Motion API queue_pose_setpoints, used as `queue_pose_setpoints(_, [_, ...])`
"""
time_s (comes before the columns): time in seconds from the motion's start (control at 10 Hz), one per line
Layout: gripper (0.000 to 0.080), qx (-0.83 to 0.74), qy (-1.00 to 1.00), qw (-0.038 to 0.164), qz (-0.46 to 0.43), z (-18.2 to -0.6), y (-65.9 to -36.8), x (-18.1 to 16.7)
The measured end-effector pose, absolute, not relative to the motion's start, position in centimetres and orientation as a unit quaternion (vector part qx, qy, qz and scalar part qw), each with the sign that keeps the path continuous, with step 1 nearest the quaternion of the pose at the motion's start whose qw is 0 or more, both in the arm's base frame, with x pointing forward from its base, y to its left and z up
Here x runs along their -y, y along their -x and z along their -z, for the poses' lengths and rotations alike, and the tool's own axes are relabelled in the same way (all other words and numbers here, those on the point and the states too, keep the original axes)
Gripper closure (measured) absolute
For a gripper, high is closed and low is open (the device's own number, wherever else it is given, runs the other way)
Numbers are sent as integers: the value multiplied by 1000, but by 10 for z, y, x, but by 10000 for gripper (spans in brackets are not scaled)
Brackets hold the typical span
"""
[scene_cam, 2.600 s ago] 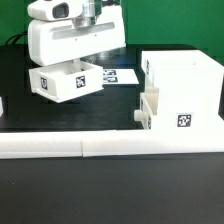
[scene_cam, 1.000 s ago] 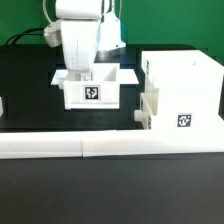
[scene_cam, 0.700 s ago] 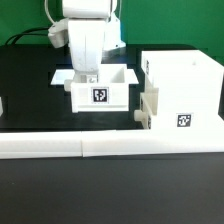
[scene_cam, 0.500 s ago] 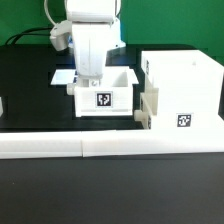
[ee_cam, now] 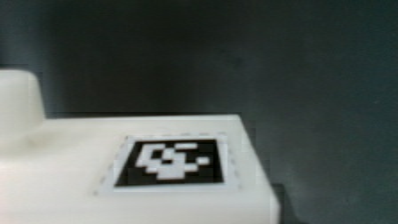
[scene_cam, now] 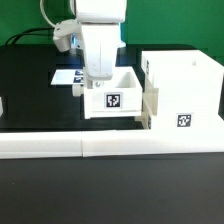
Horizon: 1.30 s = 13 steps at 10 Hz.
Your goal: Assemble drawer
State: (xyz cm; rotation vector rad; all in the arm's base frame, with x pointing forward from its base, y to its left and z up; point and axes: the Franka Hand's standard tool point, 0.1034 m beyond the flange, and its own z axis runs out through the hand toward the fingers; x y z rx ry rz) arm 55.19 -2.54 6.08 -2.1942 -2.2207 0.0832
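Tray carried toward the shell

In the exterior view we see the gripper (scene_cam: pixel 97 82) closed on the back wall of a small drawer tray (scene_cam: pixel 112 99) (its square marker faces the camera), held just beside the box shell (scene_cam: pixel 183 92) on the exterior view's right. A second tray (scene_cam: pixel 146 112) sits partly in the shell's side. Behind, the marker board (scene_cam: pixel 66 76) lies flat on the black worktop (scene_cam: pixel 30 85).

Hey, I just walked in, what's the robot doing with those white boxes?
The arm's gripper reaches into a small open tray carrying a square marker, held above the black table. The tray is close beside the tall white box shell, where another small tray already sits in the side. The jaws are closed on the tray's wall.
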Motion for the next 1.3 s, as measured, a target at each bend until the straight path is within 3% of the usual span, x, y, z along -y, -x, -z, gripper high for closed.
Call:
queue_pose_setpoints(0.5, [757, 705, 708, 9, -24, -60, -552, 20])
queue_pose_setpoints(0.8, [757, 700, 714, -10, 1, -59, -556, 16])
queue_pose_setpoints(1.3, [757, 706, 709, -9, -4, -57, -554, 11])
